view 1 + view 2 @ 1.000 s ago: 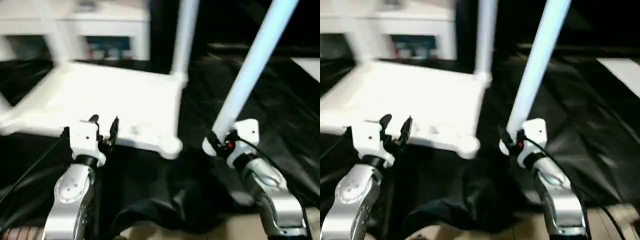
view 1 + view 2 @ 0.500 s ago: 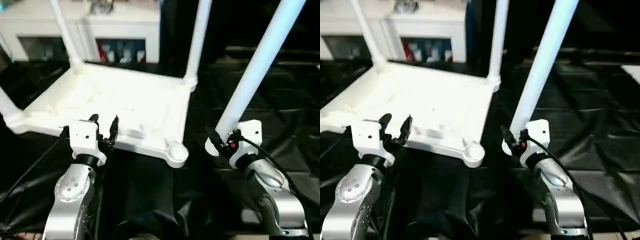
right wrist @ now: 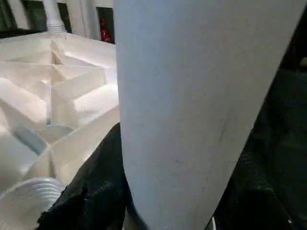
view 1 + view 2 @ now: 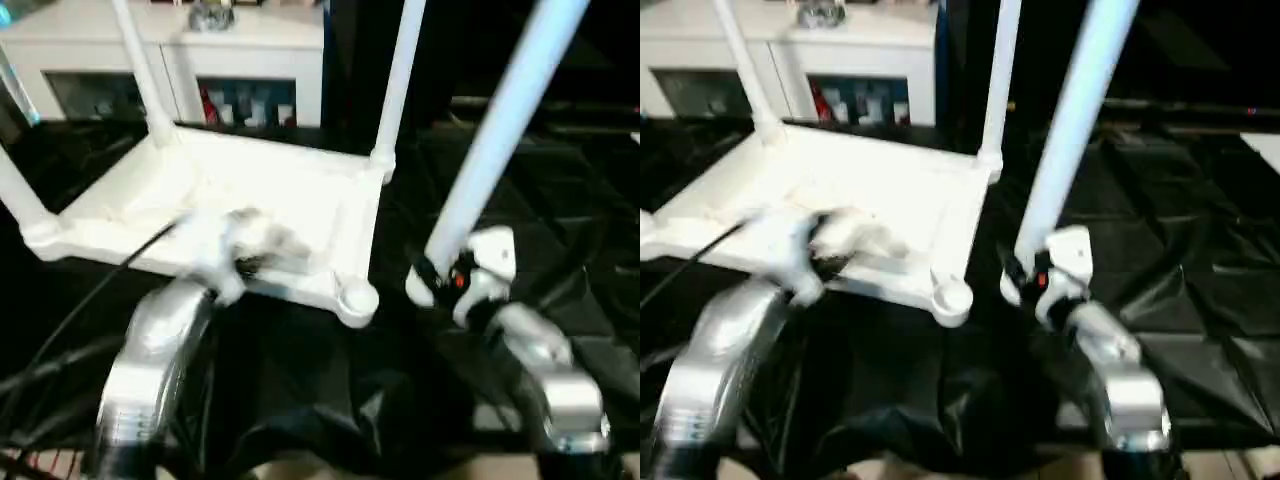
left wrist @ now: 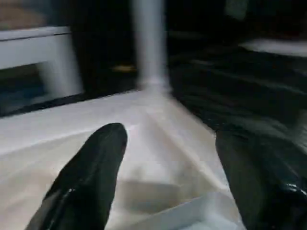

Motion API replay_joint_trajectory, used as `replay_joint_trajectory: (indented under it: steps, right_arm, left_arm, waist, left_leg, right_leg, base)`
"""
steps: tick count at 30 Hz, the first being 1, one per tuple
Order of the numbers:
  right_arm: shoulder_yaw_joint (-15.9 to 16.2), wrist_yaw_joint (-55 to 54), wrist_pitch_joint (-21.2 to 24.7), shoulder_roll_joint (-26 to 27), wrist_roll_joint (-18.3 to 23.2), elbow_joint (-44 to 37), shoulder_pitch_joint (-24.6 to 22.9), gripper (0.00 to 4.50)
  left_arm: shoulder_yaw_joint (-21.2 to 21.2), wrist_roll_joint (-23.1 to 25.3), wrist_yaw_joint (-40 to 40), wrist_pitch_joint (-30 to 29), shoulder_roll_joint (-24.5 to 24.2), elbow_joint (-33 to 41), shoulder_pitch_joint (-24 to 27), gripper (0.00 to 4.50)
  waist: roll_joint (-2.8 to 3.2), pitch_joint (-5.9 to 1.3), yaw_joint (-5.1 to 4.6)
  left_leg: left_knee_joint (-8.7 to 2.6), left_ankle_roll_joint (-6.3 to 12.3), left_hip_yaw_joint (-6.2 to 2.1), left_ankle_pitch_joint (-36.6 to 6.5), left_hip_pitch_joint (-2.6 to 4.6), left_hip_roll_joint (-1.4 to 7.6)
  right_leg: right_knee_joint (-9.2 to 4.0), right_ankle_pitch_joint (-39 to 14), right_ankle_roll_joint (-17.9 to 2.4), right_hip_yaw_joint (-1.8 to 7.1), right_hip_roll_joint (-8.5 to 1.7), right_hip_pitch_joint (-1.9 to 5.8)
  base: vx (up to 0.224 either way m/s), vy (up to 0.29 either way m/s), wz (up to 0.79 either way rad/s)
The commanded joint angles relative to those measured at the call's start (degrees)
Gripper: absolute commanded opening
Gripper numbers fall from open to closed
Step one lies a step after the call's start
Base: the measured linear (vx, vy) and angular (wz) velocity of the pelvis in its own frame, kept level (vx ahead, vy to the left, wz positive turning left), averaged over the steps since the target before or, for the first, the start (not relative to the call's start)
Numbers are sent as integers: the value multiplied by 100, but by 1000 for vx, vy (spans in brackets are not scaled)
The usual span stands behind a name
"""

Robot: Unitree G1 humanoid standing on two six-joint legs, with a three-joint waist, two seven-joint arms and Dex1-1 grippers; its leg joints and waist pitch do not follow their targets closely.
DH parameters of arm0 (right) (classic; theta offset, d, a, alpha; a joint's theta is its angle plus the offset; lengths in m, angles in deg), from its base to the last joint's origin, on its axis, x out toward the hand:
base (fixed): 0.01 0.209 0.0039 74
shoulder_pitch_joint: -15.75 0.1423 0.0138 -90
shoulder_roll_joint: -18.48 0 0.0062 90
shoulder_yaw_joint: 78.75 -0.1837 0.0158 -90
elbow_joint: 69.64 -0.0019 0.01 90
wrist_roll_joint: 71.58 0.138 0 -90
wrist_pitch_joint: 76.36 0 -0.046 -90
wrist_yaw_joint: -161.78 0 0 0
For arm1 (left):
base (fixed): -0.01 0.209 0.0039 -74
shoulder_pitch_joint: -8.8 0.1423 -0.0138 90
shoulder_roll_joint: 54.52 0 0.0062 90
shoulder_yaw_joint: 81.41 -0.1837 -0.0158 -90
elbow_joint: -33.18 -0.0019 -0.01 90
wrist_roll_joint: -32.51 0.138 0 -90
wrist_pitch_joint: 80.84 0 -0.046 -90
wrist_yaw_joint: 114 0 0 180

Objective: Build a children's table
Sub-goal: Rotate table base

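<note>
Table top (image 4: 270,215) is lying upside down on the black sheet (image 4: 560,210), three legs (image 4: 397,80) already standing in its corners. Fourth leg (image 4: 495,135) is clamped in my right gripper (image 4: 450,280), just beside the empty near socket (image 4: 355,298). My left gripper (image 5: 168,182) is part open over the ribbed underside, holding nothing
</note>
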Motion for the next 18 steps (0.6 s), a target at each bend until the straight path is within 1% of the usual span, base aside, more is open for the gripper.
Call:
replay_joint_trajectory:
  steps: [1, 2, 3, 4, 5, 6, 7, 9, 10, 11, 12, 13, 14, 16, 18]
  right_arm:
    - [-39, 101, -71, -91, -43, 64, 87, 189]
    - [-48, 137, -72, -128, -38, 82, 103, 189]
    - [-51, 153, -73, -145, -37, 94, 114, 189]
    - [-53, 221, -60, -191, -23, 118, 126, 189]
    - [-42, 272, -78, -229, -28, 136, 127, 189]
    - [-35, 321, -84, -263, -25, 150, 122, 189]
    - [-28, 353, -89, -287, -18, 164, 122, 189]
    - [10, 419, -128, -350, -15, 210, 123, 189]
    - [35, 450, -138, -368, -7, 219, 115, 189]
    - [52, 469, -138, -371, 0, 213, 110, 189]
    - [78, 499, -129, -369, 13, 198, 101, 189]
    - [124, 549, -123, -373, 18, 165, 80, 189]
    - [142, 572, -123, -374, 18, 156, 74, 189]
    - [193, 620, -125, -373, 7, 128, 45, 189]
    - [201, 634, -128, -374, 7, 130, 37, 189]
  left_arm:
    - [-390, 273, 809, 165, -197, -447, -122, 366]
    - [-522, 374, 1097, 229, -323, -644, -233, 379]
    - [-580, 415, 1239, 258, -384, -746, -291, 385]
    - [-708, 514, 1515, 425, -516, -1049, -462, 395]
    - [-799, 555, 1721, 509, -612, -1246, -577, 395]
    - [-898, 619, 1932, 615, -714, -1458, -695, 395]
    - [-971, 661, 2086, 701, -785, -1624, -788, 395]
    - [-1134, 760, 2413, 968, -920, -2090, -1041, 373]
    - [-1177, 801, 2565, 1081, -934, -2387, -1212, 364]
    - [-1185, 826, 2630, 1160, -919, -2566, -1324, 362]
    - [-1187, 839, 2697, 1259, -893, -2734, -1433, 356]
    - [-1179, 844, 2779, 1362, -833, -2939, -1568, 343]
    - [-1178, 841, 2823, 1426, -808, -3047, -1631, 328]
    - [-1189, 783, 3087, 1635, -712, -3452, -1852, 315]
    - [-1201, 752, 3228, 1737, -670, -3683, -1963, 296]
  waist:
    - [13, -287, -11]
    - [43, -313, -30]
    - [61, -319, -40]
    - [93, -336, -49]
    - [123, -353, -55]
    - [103, -358, -55]
    - [111, -351, -53]
    - [126, -354, -44]
    - [131, -349, -41]
    - [142, -355, -25]
    - [158, -350, -15]
    - [143, -344, -16]
    - [174, -351, -12]
    - [160, -349, -8]
    - [152, -348, 7]
  left_leg:
    - [-473, -88, 25, -1336, -9, 18]
    - [-456, -79, 32, -1076, -25, 17]
    - [-451, -79, 25, -987, -43, 16]
    - [-427, -70, 36, -871, -42, 15]
    - [-405, -33, 44, -796, -26, 5]
    - [-399, 0, 51, -759, -22, -5]
    - [-401, 28, 52, -706, -25, -3]
    - [-395, 41, 58, -716, -18, 6]
    - [-399, 48, 55, -714, -21, 4]
    - [-391, 47, 66, -756, 2, 16]
    - [-399, 45, 65, -801, 6, 29]
    - [-399, 52, 70, -806, 2, 21]
    - [-400, 34, 71, -837, 8, 24]
    - [-404, 35, 68, -858, 6, 23]
    - [-405, 39, 68, -879, 4, 25]
  right_leg:
    - [-588, -1572, -486, 251, -264, 210]
    - [-550, -1041, -600, 262, -260, 231]
    - [-517, -847, -663, 258, -263, 256]
    - [-486, -534, -776, 255, -266, 265]
    - [-475, -359, -868, 258, -259, 266]
    - [-490, -288, -907, 258, -252, 266]
    - [-482, -164, -984, 257, -248, 270]
    - [-454, -111, -1089, 254, -262, 290]
    - [-462, -137, -1105, 250, -265, 293]
    - [-461, -183, -1144, 255, -274, 286]
    - [-457, -209, -1186, 256, -280, 284]
    - [-473, -229, -1193, 257, -276, 285]
    - [-469, -240, -1214, 256, -281, 289]
    - [-474, -216, -1244, 256, -282, 298]
    - [-478, -245, -1261, 259, -294, 304]
  base:
    - [0, 0, 0]
    - [0, 0, 0]
    - [0, 0, 0]
    - [0, 0, 0]
    - [0, 0, 0]
    - [0, 0, 0]
    - [0, 0, 0]
    - [0, 0, 0]
    - [0, 0, 0]
    - [0, 0, 0]
    - [0, 0, 0]
    - [0, 0, 0]
    - [0, 0, 0]
    - [0, 0, 0]
    - [0, 0, 0]
